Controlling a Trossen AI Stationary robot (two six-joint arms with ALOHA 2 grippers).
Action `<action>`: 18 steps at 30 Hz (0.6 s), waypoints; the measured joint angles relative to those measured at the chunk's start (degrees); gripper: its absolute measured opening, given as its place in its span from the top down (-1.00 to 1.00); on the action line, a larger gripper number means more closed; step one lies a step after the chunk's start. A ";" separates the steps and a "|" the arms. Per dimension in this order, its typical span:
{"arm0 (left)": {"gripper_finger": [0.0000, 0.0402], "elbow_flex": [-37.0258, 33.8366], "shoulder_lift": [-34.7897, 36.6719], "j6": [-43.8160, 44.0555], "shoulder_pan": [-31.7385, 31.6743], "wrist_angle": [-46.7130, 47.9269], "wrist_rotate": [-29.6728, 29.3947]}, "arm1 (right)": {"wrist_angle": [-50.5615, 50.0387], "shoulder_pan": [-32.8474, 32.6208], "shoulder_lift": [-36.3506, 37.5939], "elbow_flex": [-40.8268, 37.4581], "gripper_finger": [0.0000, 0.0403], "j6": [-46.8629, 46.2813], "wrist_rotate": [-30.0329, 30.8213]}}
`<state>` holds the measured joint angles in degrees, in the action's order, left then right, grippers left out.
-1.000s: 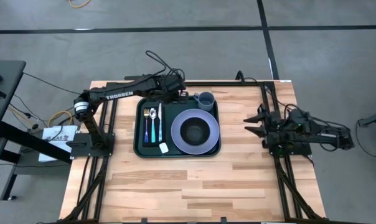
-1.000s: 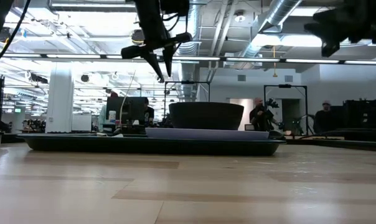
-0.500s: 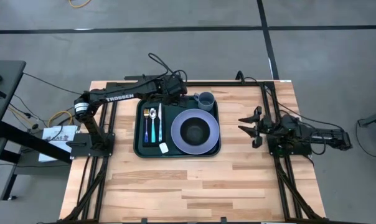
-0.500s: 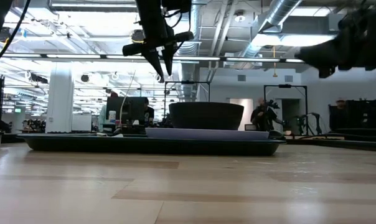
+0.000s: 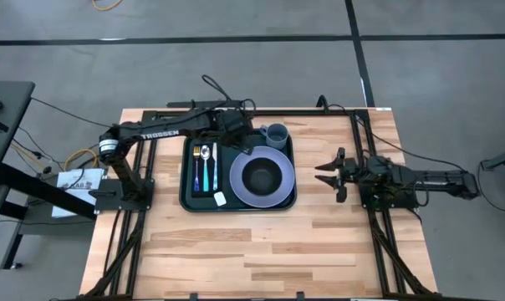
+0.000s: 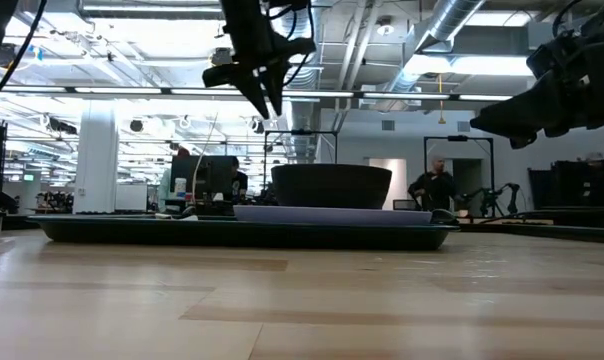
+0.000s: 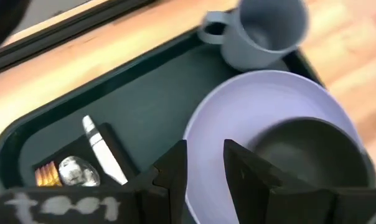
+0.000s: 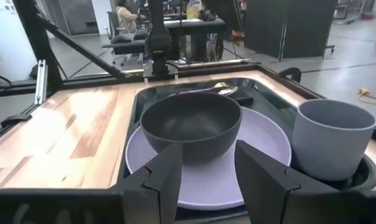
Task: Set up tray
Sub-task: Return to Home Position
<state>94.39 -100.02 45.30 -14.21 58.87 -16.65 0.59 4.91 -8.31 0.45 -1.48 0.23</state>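
Note:
The dark green tray [image 5: 186, 180] lies on the wooden table, left of the middle. On it rests a lavender plate [image 5: 238, 186] with a dark bowl [image 5: 262, 177] standing in it. A grey-blue cup [image 5: 275, 135] stands in the tray's far right corner. Cutlery [image 5: 205, 165] lies on a black napkin at the tray's left. My left gripper [image 7: 205, 165] hangs open above the tray's far part, between napkin and plate, pointing steeply down, holding nothing. My right gripper [image 5: 326, 173] stands open and level, to the right of the tray, facing it.
A small white thing [image 5: 220, 199] lies in the tray's near left part. Black frame rails [image 5: 365, 150] run along the table's left, right and far sides. Bare wood [image 5: 261, 242] stretches from the tray to the near edge. A person [image 6: 437, 185] stands in the room beyond.
My right gripper has sunk closer to the table and come a little toward the tray, its arm stretching out level. My left gripper has drifted slightly over the tray toward the plate and rolled about its own axis. Nothing on the tray has moved.

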 joint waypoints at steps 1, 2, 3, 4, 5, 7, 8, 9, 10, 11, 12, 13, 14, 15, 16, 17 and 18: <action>0.54 0.00 0.16 -1.20 0.08 -0.84 0.78 | -0.02 0.00 -0.03 0.00 0.31 -0.33 -0.05; 0.54 -0.01 0.52 -2.51 0.07 -1.62 1.74 | -0.03 0.00 -0.01 0.00 0.31 -0.50 -0.06; 0.54 -0.02 0.87 -4.02 0.11 -2.69 2.60 | -0.01 0.00 0.05 0.00 0.31 -0.55 -0.06; 0.54 -0.02 1.31 -5.74 0.34 -4.77 3.59 | -0.04 -0.02 0.03 0.00 0.31 -0.52 -0.13; 0.54 -0.02 1.94 -7.68 0.41 -7.27 5.02 | -0.08 -0.02 0.02 0.00 0.31 -0.52 -0.17; 0.54 -0.02 3.30 -11.12 0.82 -11.03 7.14 | -0.05 -0.02 0.06 0.00 0.31 -0.52 -0.15; 0.54 -0.02 4.23 -12.16 1.08 -12.75 7.87 | -0.09 -0.01 -0.11 0.00 0.31 -0.52 -0.17; 0.54 -0.01 5.13 -12.95 1.34 -13.57 8.30 | -0.10 -0.02 -0.13 0.00 0.31 -0.52 -0.17; 0.54 0.00 6.17 -13.81 1.73 -13.72 8.30 | -0.10 -0.02 -0.17 0.00 0.31 -0.52 -0.17; 0.54 0.00 7.36 -14.97 2.04 -13.49 8.18 | -0.07 -0.02 -0.26 0.00 0.31 -0.52 -0.17; 0.54 0.00 8.33 -16.07 2.55 -12.98 7.22 | -0.10 -0.02 -0.32 0.00 0.31 -0.52 -0.17; 0.54 0.00 9.36 -16.81 3.14 -12.49 5.46 | -0.12 -0.02 -0.35 0.00 0.31 -0.51 -0.18; 0.54 -0.22 10.59 -17.41 3.77 -11.82 3.48 | -0.10 -0.02 -0.30 0.00 0.31 -0.51 -0.18; 0.54 -1.27 11.94 -17.84 4.52 -11.60 1.15 | -0.10 -0.01 -0.29 0.00 0.31 -0.52 -0.17; 0.54 -2.61 13.42 -18.11 5.35 -11.80 -0.91 | -0.12 0.00 -0.31 0.00 0.31 -0.52 -0.18; 0.54 -4.58 15.18 -18.48 6.12 -12.64 -1.86 | -0.11 -0.02 -0.31 -0.02 0.31 -0.51 -0.19; 0.54 -7.26 17.23 -18.96 6.95 -13.19 -2.17 | -0.10 -0.01 -0.31 -0.02 0.31 -0.51 -0.19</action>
<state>87.13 -82.79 26.34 -7.26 45.68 -18.82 0.49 4.90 -8.62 0.43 -1.99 0.04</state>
